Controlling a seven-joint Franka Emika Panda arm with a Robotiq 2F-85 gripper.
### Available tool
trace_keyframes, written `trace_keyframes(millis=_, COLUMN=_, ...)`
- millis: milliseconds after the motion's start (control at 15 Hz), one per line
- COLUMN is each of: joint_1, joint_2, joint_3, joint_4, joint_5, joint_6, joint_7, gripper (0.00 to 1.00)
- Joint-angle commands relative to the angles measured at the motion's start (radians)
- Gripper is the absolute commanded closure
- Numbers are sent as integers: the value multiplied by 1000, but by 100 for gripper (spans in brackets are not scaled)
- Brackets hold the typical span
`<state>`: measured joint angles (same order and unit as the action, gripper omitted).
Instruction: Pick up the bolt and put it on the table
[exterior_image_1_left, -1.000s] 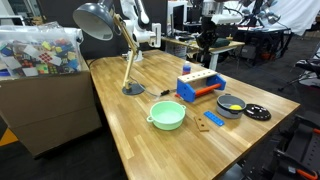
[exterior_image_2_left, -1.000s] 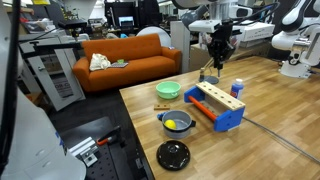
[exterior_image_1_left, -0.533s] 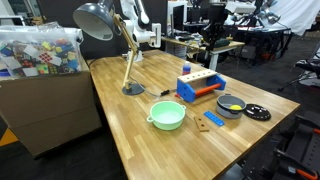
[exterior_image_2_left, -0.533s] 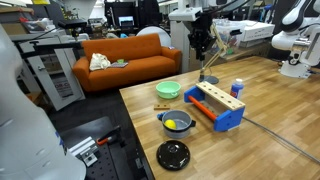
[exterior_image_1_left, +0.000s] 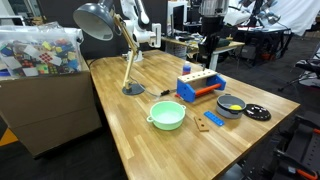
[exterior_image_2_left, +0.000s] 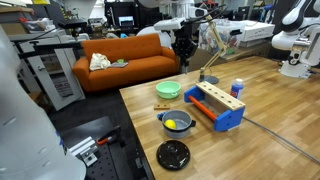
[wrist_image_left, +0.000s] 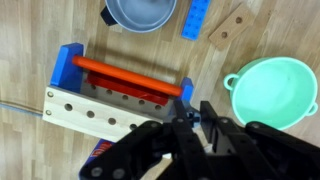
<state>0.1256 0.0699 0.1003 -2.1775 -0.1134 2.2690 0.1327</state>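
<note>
Gripper (wrist_image_left: 197, 113), black, is hovering over blue-ended wooden toolbox (wrist_image_left: 90, 105). Bolt is not showing and jaws are mostly closed. Bare light-brown plank table (wrist_image_left: 40, 30) is lying alongside.

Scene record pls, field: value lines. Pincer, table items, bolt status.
pincer: high above the table, touching nothing on it; mostly shut
table: light wood planks
toolbox: blue ends, orange-red bar, wooden board with holes
bowl: green, empty, beside toolbox
pot: grey, yellow item inside
lid: black, apart from pot
blue block: flat, next to wooden piece
lamp: grey, standing on table
bolt: not identifiable in any view
</note>
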Motion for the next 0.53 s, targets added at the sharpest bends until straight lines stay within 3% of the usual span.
trace_keyframes(millis=0, joint_1=31, joint_2=84, joint_3=17, joint_4=45, joint_5=-121, joint_6=-49, joint_7=9, gripper=95)
trace_keyframes(millis=333, joint_1=103, joint_2=260, joint_3=-8, joint_4=102, joint_5=-353, joint_6=-111, joint_7=108, gripper=95)
trace_keyframes(millis=467, joint_1=119, joint_2=316, joint_3=-13, joint_4=130, joint_5=-373, joint_6=-150, joint_7=108, gripper=95)
